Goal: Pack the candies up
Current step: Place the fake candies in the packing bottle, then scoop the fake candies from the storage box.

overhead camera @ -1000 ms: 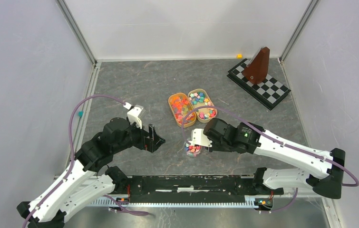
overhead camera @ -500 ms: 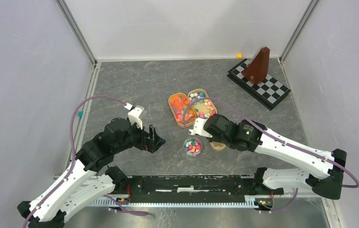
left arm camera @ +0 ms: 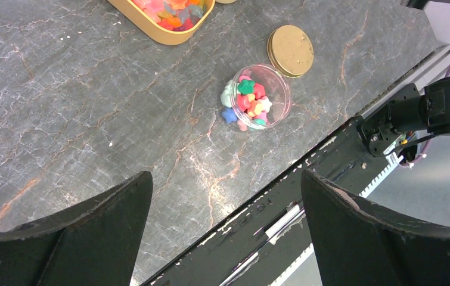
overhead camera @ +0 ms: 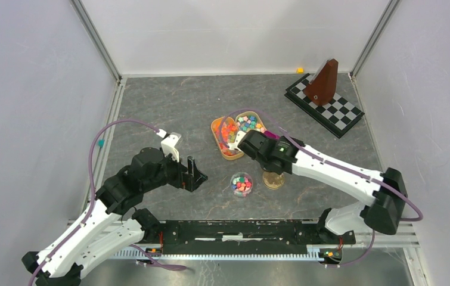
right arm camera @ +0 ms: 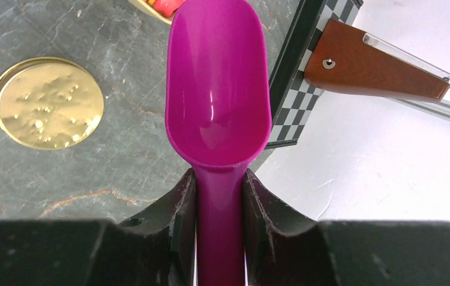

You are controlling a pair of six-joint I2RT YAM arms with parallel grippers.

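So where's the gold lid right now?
In the top view the gold lid lies flat on the table near the middle, just right of the small open jar of candies.

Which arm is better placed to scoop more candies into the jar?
Right. The right end effector grips the empty scoop by the trays; the left end effector is open, empty, farther off.

We see bright, even overhead light, with only soft shadows on the tabletop (overhead camera: 168, 101); glare streaks the purple scoop (right arm camera: 216, 89), and the left pincer (left arm camera: 225, 179) looks dark and soft-focused.
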